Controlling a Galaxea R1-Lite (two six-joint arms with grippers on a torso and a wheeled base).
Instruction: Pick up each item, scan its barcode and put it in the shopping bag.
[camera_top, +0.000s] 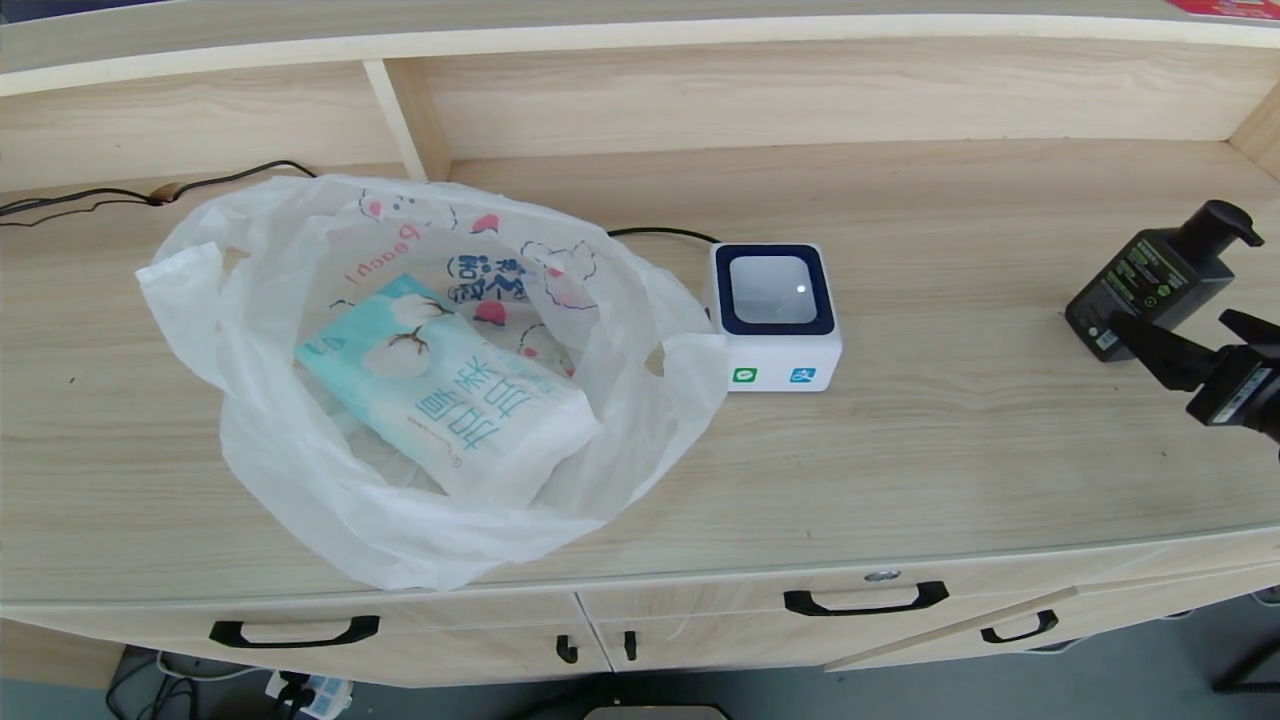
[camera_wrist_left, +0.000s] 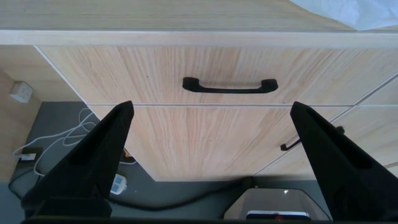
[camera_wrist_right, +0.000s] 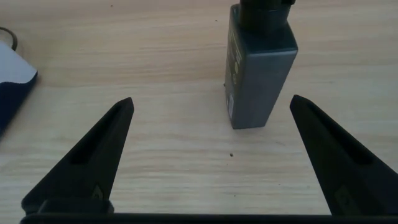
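The bottle (camera_top: 1150, 285) stands near the surface's (camera_top: 950, 450) right edge, seemingly upright with its long axis vertical and its spout toward that edge; I judge it the last item to scan and bag. The right tool (camera_wrist_right: 211, 102) sits just before it, fingers apart and not touching, and the left tool (camera_wrist_left: 211, 106) is likewise spread below the front edge. A tissue pack (camera_top: 450, 400) already lies in the bag (camera_top: 260, 470) toward the left edge, with the scanner (camera_top: 775, 315) between.

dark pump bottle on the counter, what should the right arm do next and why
Probably ease the open right gripper forward so its fingers straddle the dark rectangular pump bottle. The bottle stands just ahead, ungrasped, slightly off the gap's centre, and outside the white plastic shopping bag.
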